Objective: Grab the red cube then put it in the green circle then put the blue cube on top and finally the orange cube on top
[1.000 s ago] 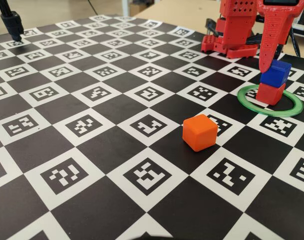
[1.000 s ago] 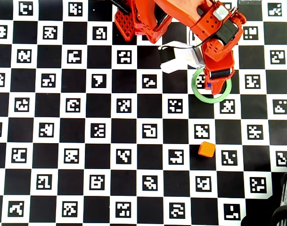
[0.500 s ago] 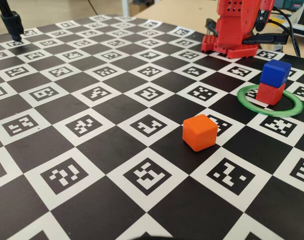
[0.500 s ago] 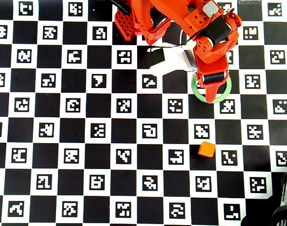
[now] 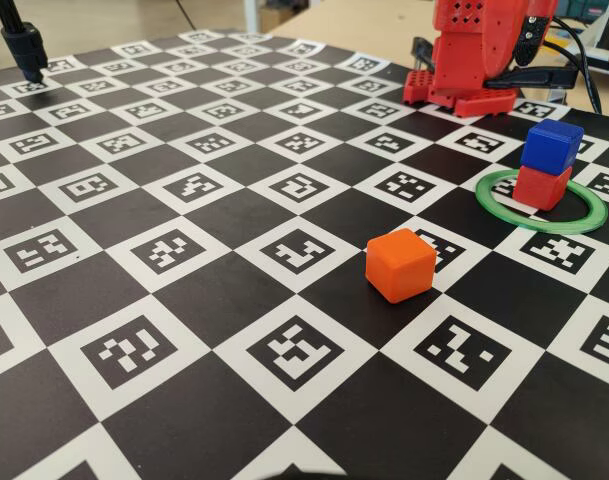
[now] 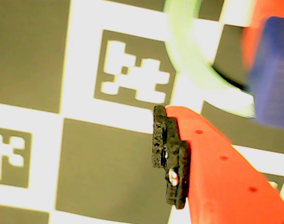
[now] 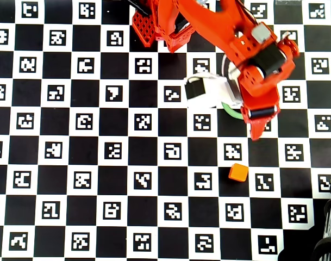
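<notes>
Since the blue cube point(image 5: 551, 146) already rests on the red cube point(image 5: 541, 186) inside the green circle point(image 5: 540, 204), at the right of the fixed view, the remaining step in judgement is to fetch the orange cube point(image 5: 401, 264).

Location of the orange cube: it sits alone on the marker board point(image 5: 184, 300), nearer the camera and to the left of the ring in the fixed view, well apart from the stack. In the overhead view the orange cube point(image 7: 238, 172) lies below the gripper point(image 7: 256, 132) and slightly to its left, with board squares between them. Its faces sit slightly turned against the board grid.

Governing relation: the gripper tip already points down the overhead picture, roughly toward the cube, so the coming reach runs away from the arm base point(image 7: 165, 27) and a little leftward in that view.

Gripper state: the wrist view shows one red finger point(image 6: 216, 163) with its black pad point(image 6: 167, 156) above bare board, and nothing is held against it. The opposing finger is out of frame, so the opening cannot be determined.

Hidden or unclear items: in the overhead view the arm covers the stack and most of the ring. In the wrist view the blue cube point(image 6: 272, 74) and ring point(image 6: 193, 60) are blurred at the upper right, and only a red sliver shows beside the blue. The fixed view cuts off the arm above its base.
</notes>
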`<state>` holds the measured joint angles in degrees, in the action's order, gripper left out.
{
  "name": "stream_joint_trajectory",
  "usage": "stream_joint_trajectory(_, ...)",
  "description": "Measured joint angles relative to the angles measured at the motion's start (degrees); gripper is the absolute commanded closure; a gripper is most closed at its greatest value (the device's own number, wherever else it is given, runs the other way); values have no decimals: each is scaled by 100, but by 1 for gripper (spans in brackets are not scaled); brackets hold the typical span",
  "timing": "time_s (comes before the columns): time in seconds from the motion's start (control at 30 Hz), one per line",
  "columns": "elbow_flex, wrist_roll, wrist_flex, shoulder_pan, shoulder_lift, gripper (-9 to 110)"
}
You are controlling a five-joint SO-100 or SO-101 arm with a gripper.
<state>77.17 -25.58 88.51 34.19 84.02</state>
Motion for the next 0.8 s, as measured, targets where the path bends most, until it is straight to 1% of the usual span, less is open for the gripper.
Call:
stream_joint_trajectory(0.17,-932,18,97,-62,-932,63)
stream_joint_trajectory(0.53,-2188,79,88,-369,-2487,63)
stream_joint_trajectory(0.8,-2742,79,-105,-703,-3085,63)
